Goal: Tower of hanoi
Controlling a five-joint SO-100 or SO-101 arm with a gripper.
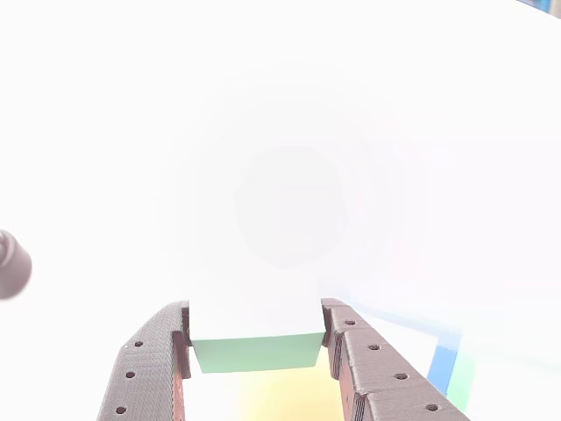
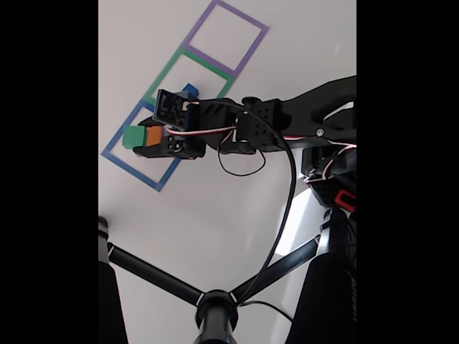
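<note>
So the end effector has its two dark printed fingers clamped on either side of a green block, which sits snug between them in the other view. That camera is badly blown out, so I can't really tell whether the block is lifted or resting on the bench. Take that part with a grain of salt.

In the fixed view the end effector hangs over the blue taped square, the nearest of three in a row. The green block pokes out at the tip with an orange block right beside it, touching as far as I can see. A blue block peeks out behind the wrist, over by the green taped square. The purple taped square at the far end looks bare.

Handling-wise, the block looks like a small rigid cube, light, with flat smooth faces. My guess is it'll hold fine if pinched square across two opposite faces around the middle, but those faces could slip if the grip is off-centre or tilted.

The squares work as the "pegs" here: just tape outlines, no walls, so nothing stops a stack from sliding.
</note>
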